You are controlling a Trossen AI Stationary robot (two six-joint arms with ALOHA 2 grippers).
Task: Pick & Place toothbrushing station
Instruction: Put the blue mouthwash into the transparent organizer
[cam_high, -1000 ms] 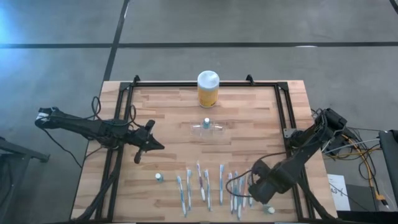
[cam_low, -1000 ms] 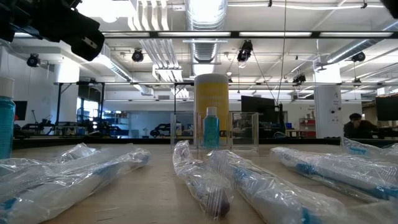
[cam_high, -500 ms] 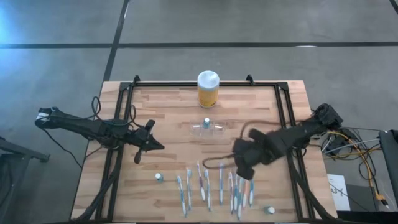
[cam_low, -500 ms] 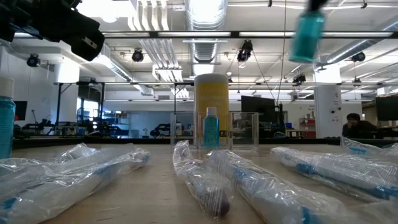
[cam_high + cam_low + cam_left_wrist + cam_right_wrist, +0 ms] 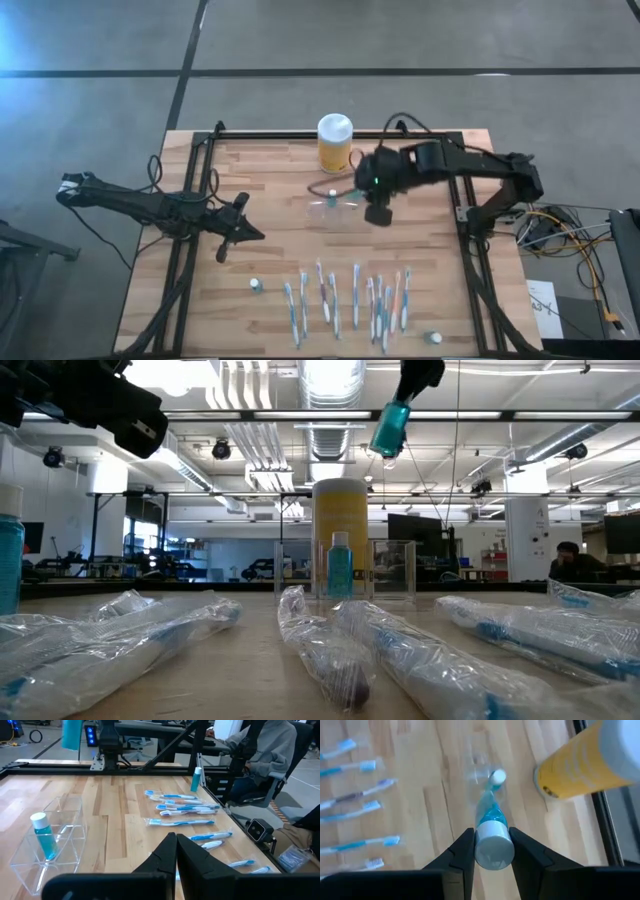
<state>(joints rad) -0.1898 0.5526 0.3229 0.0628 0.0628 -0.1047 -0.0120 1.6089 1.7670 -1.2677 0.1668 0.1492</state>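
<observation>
**High view: right end effector carries a small bottle above the clear station**

High view shows the toothbrushing station (image 5: 333, 208) near the middle of the bench (image 5: 270, 180), a clear plastic holder with several compartments. One small teal bottle with a white cap (image 5: 44, 836) stands upright in one compartment; the others look bare. Behind it, close to the far edge, stands a yellow jar (image 5: 334, 144) with a white lid.

Right end effector (image 5: 492, 851) hangs in the air over the station, fingers clamped on a second teal bottle (image 5: 390, 426), tilted, cap between the fingers.

Left end effector (image 5: 238, 232) waits near the left edge, fingers pressed together and holding nothing.

Wrapped toothbrushes (image 5: 345, 297) lie in a row along the near edge.
</observation>
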